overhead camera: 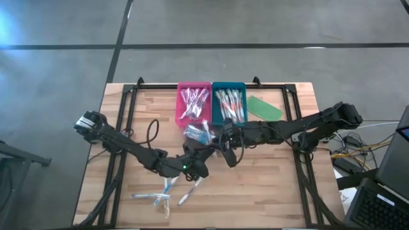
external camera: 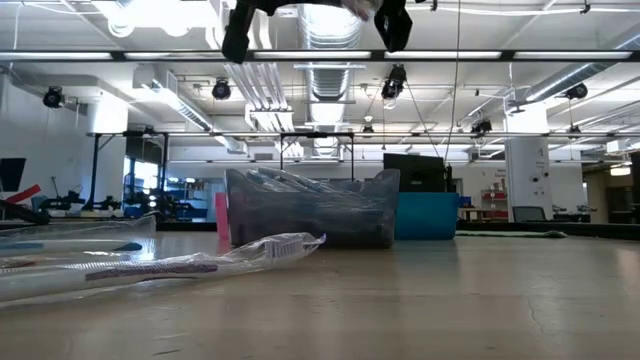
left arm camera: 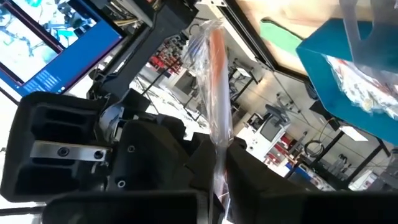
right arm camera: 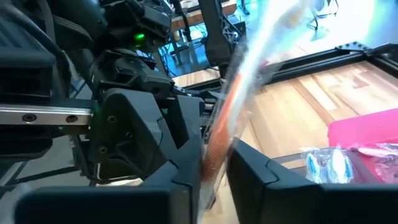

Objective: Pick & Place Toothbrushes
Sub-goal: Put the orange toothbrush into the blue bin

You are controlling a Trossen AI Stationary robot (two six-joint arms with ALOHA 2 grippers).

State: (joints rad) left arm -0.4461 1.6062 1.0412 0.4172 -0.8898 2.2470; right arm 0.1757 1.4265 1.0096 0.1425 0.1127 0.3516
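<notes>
With my left gripper [left arm camera: 214, 168] pinching the orange wrapped toothbrush [left arm camera: 214, 93] at centre frame, my right gripper [right arm camera: 214, 168] should close squarely on it before I let go.

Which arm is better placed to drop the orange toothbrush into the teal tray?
Right, probably: both grip the toothbrush, but the right gripper sits nearer the teal tray than the left gripper.

Overhead and tabletop views share trays [overhead camera: 211, 102] (wrist views seemingly close).
</notes>
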